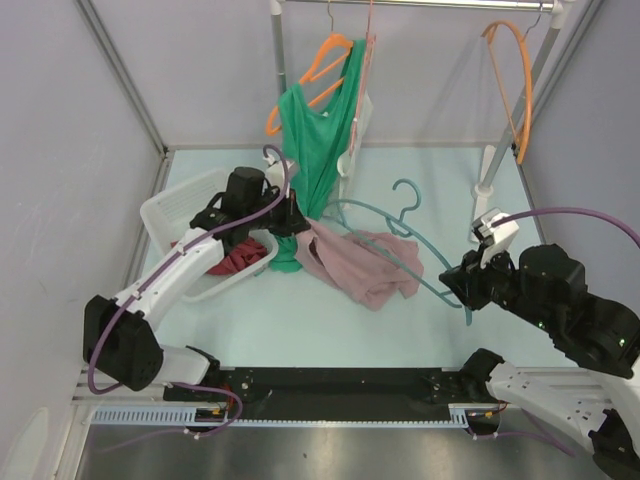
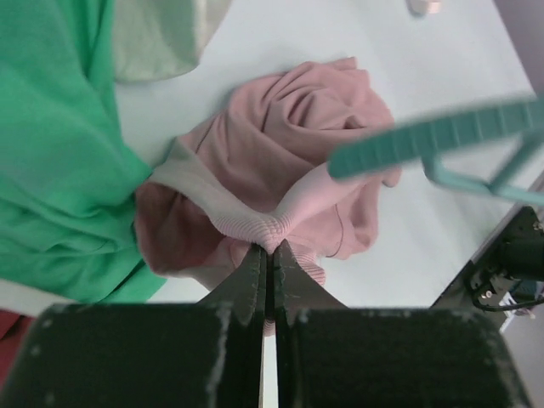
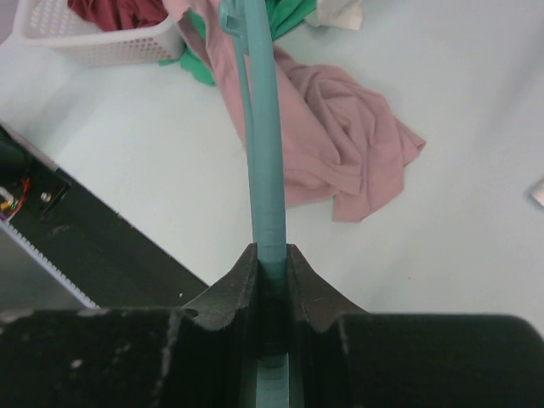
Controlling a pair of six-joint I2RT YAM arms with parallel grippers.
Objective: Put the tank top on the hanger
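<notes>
The pink tank top (image 1: 362, 266) lies crumpled on the table in the middle. My left gripper (image 1: 300, 224) is shut on its ribbed edge at the left end, as the left wrist view shows (image 2: 272, 246), with the top (image 2: 297, 127) bunched beyond the fingers. The teal hanger (image 1: 414, 196) lies across the top with its hook pointing to the back. My right gripper (image 1: 458, 282) is shut on the hanger's near arm end (image 3: 272, 255). In the right wrist view the hanger (image 3: 263, 127) runs away over the tank top (image 3: 340, 144).
A white basket (image 1: 175, 215) holding a dark red cloth (image 1: 240, 258) sits at the left. A green tank top (image 1: 315, 140) hangs on an orange hanger from the rail behind. Another orange hanger (image 1: 515, 80) hangs at the right by the rack foot (image 1: 487, 185).
</notes>
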